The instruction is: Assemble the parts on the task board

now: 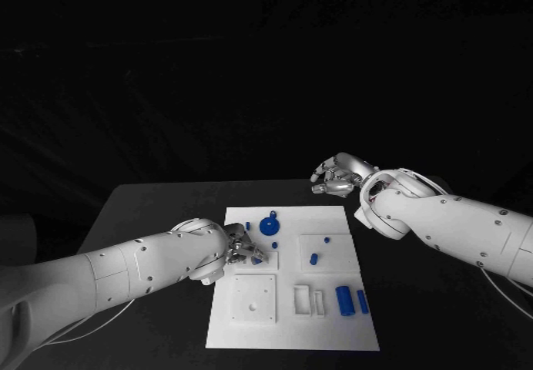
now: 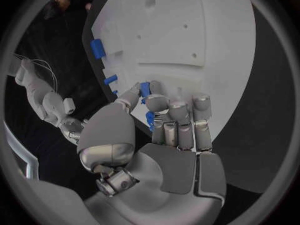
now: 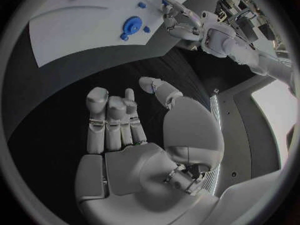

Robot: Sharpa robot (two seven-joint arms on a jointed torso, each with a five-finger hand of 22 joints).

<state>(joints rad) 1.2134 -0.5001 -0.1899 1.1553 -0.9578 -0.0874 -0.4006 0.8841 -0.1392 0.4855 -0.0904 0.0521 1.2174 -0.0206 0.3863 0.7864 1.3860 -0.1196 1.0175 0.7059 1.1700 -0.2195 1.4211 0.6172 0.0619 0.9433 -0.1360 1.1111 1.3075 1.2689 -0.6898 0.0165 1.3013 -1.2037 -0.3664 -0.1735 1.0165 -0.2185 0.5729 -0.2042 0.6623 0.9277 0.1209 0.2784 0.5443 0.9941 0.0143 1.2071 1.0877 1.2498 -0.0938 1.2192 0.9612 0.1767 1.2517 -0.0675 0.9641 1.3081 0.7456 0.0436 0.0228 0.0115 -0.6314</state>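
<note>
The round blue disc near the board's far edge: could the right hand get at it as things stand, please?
Probably yes: the right hand hovers empty beyond the task board, nothing lies between it and the round blue disc.

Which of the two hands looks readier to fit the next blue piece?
The left hand: it is over the task board, pinching a blue part. The right hand hangs empty beyond the board's far edge.

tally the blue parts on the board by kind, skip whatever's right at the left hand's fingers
round disc: 1
cylinders lying side by side: 2
small pieces: 4
total: 7
</note>
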